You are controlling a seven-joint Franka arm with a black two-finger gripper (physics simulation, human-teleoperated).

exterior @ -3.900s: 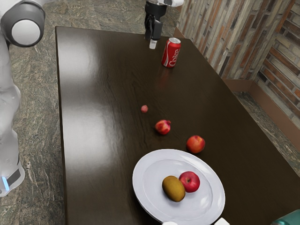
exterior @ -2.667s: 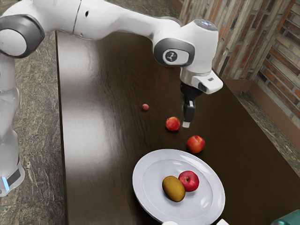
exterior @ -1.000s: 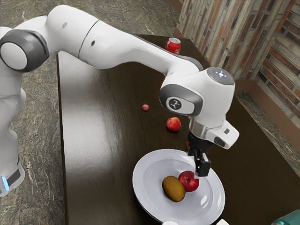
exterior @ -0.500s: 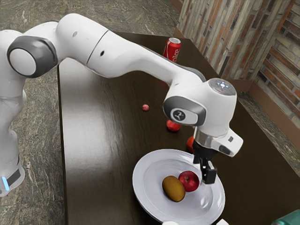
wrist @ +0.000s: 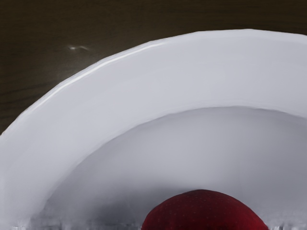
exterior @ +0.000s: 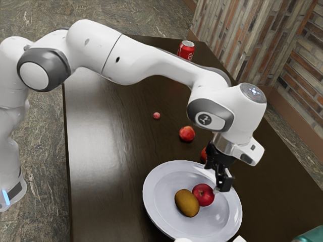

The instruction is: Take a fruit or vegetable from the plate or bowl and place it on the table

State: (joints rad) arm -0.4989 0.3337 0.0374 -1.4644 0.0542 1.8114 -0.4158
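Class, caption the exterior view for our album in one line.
The gripper hovers over a white plate holding a red apple and brown oval fruit.

This looks like a home dining area: dark table (exterior: 111, 176), plate (exterior: 154, 185) of fruit (exterior: 187, 203), soda can (exterior: 186, 49), brick wall (exterior: 303, 73), stone floor (exterior: 45, 171).

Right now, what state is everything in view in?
Pincer: open, near red apple.
Red apple: on plate, ungripped.
Brown fruit: on plate, ungripped.
Plate: face up on table.
Coke can: upright, partly hidden.
Tiny pink fruit: loose on table.
Middle red fruit: loose on table.
Red fruit behind pincer: partly hidden.
Arm: bent over table.
Teal thing: cut off.
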